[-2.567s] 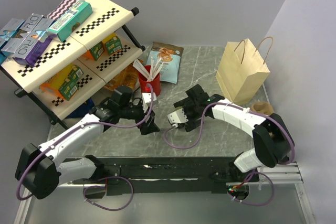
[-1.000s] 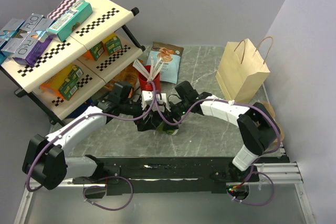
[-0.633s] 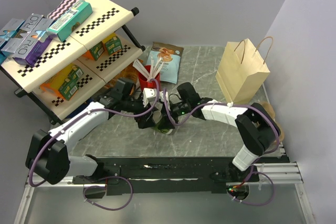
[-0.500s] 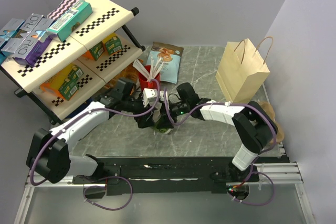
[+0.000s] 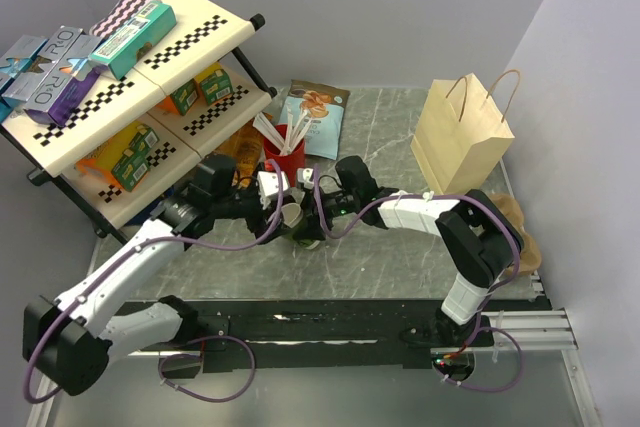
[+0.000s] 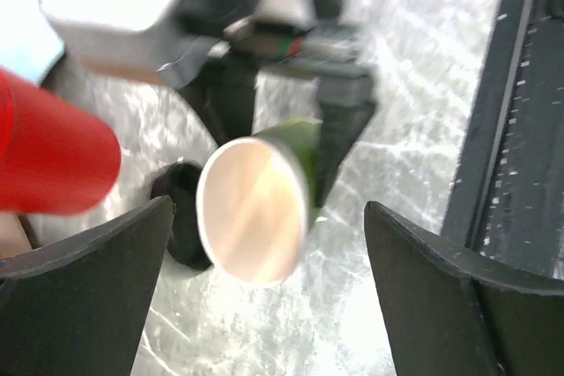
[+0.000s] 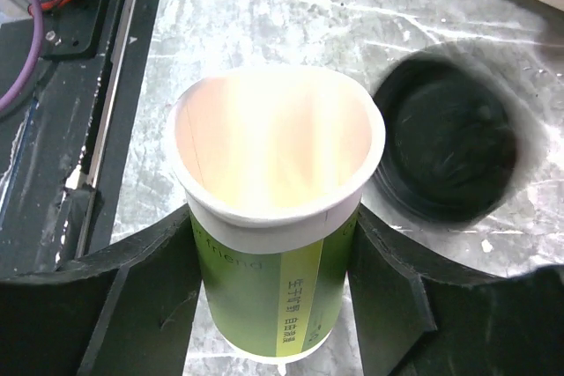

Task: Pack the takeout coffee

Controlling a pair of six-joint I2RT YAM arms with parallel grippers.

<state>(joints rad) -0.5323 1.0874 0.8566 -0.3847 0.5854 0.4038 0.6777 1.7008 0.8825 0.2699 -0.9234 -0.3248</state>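
Since a second ago the left arm has moved only a little, and its left gripper (image 6: 269, 207) is still at the cup. Its fingers (image 6: 97, 297) are now spread wide and released, with the cup between them.

Nearest the camera, a black rail (image 5: 330, 327) runs along the front edge of the bench (image 5: 400, 257), a grey marble-patterned surface with pale veins.

At the bench's centre the right gripper (image 7: 273, 244) has its fingers (image 7: 145, 305) clasped against both sides of the takeout coffee cup (image 5: 297, 222). The cup is dark green outside and cream inside, uncovered and empty. It leans with its mouth turned toward the left arm at 9 o'clock. Whether its base touches the bench I cannot tell.

The black lid (image 7: 445, 147) lies flat on the marble just beside the cup, apart from it.

Further back, at 12 o'clock of the cup, stands a red cup (image 5: 283, 155) holding white stirrers. Beyond that a blue snack bag (image 5: 315, 117) lies flat.

At 10 o'clock a two-tier shelf (image 5: 200, 32) with checkered edges slants over the bench corner, carrying boxes and packets. At 2 o'clock a tan paper bag (image 5: 462, 137) stands upright with its handles up.

Plain pale lilac-grey walls (image 5: 400, 7) close the room behind and to the right.
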